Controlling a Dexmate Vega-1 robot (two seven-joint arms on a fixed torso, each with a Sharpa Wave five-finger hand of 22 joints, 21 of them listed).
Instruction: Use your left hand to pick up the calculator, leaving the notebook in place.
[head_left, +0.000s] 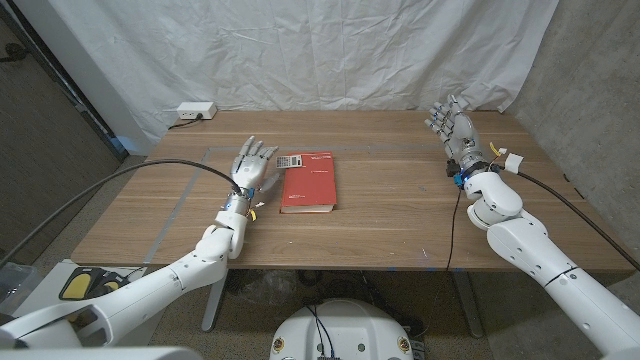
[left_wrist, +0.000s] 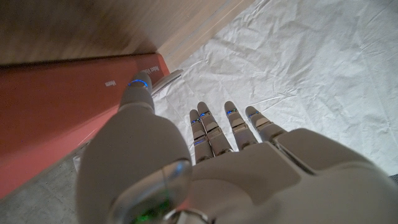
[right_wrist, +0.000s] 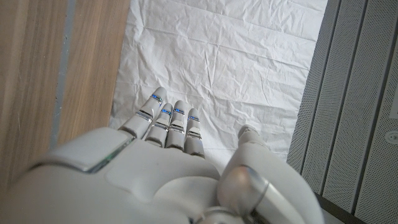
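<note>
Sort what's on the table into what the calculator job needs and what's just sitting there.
Job:
calculator, on the notebook's far left corner
red notebook, to stay put
left hand, fingers spread beside the calculator

Just there:
right hand, raised at the right side
white power strip at the far edge

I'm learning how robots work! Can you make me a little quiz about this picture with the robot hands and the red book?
1. True or false: the calculator lies on the red notebook, at its far corner.
2. Which hand is closer to the calculator? A) left hand B) right hand
3. Fill in: the white power strip sits at the table's far ____ corner, robot's side.

Key:
1. True.
2. A. The left hand is right beside the calculator with fingers spread, holding nothing. The right hand is open too, near the table's far right.
3. Left.
</note>
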